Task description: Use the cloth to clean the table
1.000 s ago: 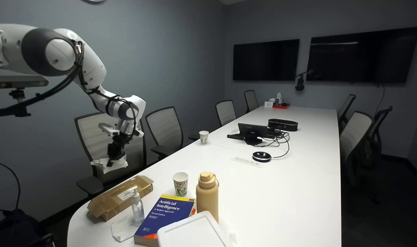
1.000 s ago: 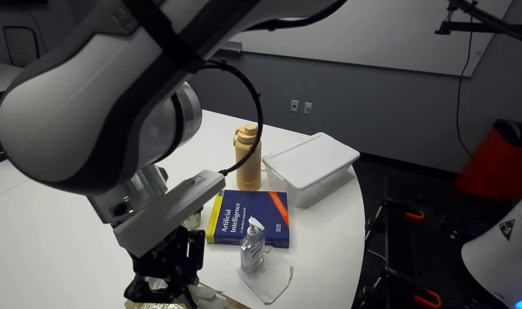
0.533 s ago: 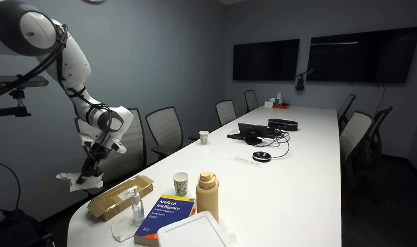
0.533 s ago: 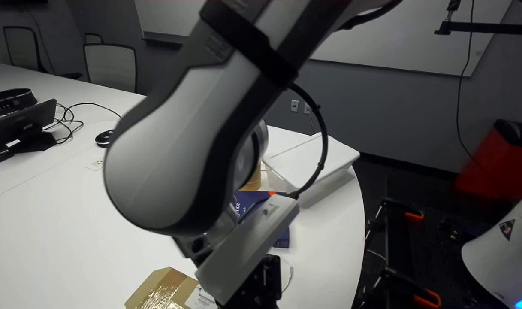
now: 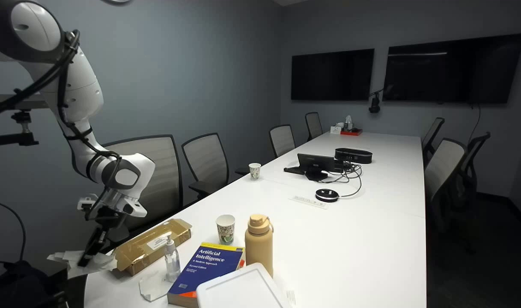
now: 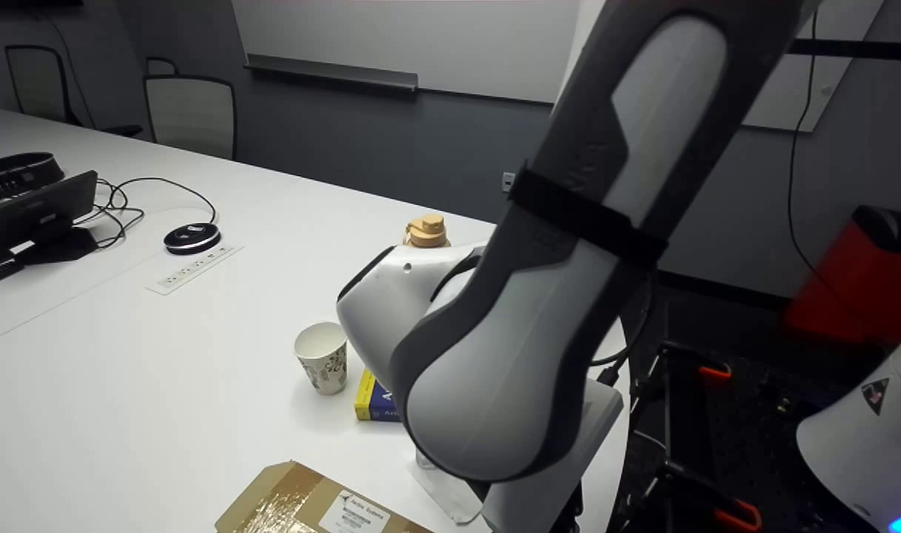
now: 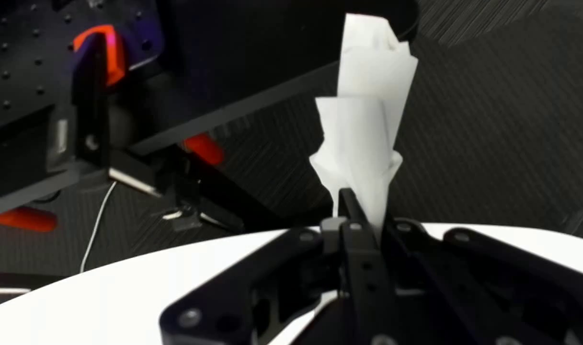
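Observation:
The cloth [image 5: 102, 262] is whitish, thin and rumpled, with folded flaps. In the wrist view the cloth [image 7: 363, 124] sticks out from between the fingers, over the dark floor past the table edge. My gripper [image 5: 89, 256] is shut on it, low beside the table's rounded end; the fingers also show in the wrist view [image 7: 367, 211]. I cannot tell whether the cloth touches the table. The white table [image 5: 350, 239] shows also in an exterior view [image 6: 198, 355] and the wrist view [image 7: 104, 297]. In that exterior view the arm hides the fingers and cloth.
Near the gripper are an open cardboard box [image 5: 147, 248], a pump bottle [image 5: 172, 261] on a white sheet [image 5: 152, 286], a blue book [image 5: 209, 269], a paper cup [image 5: 225, 229], a tan bottle [image 5: 259, 246] and a white-lidded bin [image 5: 243, 288]. A chair [image 5: 157, 175] stands behind.
My gripper, holding the cloth, has moved down and left in an exterior view, from above the box to beside the table's rounded end. Elsewhere the arm has swung right, now covering most of the book.

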`<action>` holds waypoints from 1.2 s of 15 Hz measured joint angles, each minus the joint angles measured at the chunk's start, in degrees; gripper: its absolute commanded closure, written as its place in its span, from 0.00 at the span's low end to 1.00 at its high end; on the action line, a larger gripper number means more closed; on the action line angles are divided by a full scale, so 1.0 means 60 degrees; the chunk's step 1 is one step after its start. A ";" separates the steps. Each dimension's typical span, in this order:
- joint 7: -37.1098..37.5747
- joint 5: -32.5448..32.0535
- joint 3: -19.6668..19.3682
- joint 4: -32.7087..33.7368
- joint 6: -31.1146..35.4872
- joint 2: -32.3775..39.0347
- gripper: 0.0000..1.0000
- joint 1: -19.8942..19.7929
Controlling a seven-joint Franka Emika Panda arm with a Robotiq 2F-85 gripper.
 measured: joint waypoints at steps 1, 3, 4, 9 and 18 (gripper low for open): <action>0.0254 -0.0402 -0.0168 -0.0076 0.0208 0.0000 0.99 0.0112; 0.0596 -0.1120 -0.0444 -0.0117 0.0416 0.0001 0.99 0.0260; 0.0679 -0.1399 -0.0544 -0.0119 0.0462 0.0003 0.99 0.0293; 0.0752 -0.2257 -0.0883 -0.0107 0.0916 0.0165 0.99 0.0294; 0.0649 -0.2538 -0.1007 0.0448 0.1954 0.1321 0.99 0.0288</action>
